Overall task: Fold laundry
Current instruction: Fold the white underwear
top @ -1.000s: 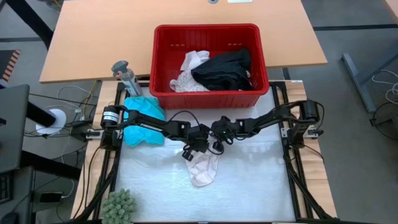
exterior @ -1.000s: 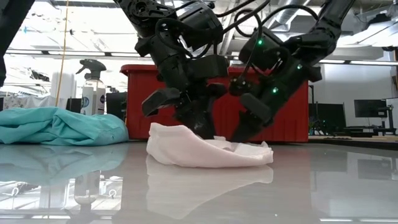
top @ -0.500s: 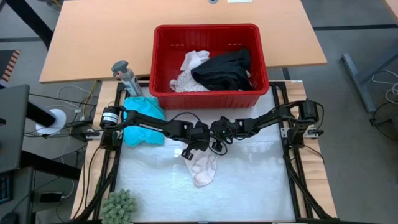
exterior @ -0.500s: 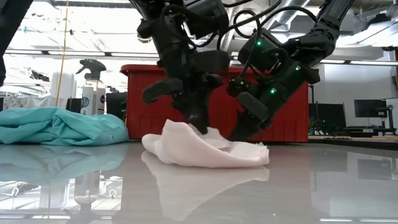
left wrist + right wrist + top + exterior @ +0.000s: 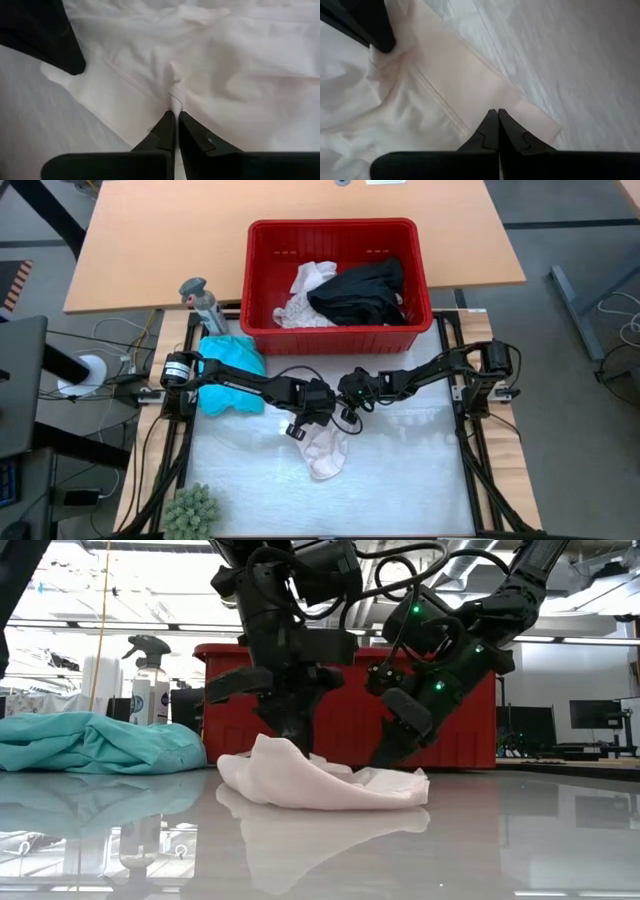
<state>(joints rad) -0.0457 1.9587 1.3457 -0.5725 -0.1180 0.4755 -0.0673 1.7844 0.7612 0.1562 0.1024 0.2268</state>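
The small white cotton garment [image 5: 326, 450] lay crumpled on the table directly beneath both claws. The left gripper [image 5: 172, 117] was pinched shut on a fold; the right gripper [image 5: 494, 120] was closed at the hem. Soft and limp, it seemed best held by its seams. Only the wrist views showed the stitching.
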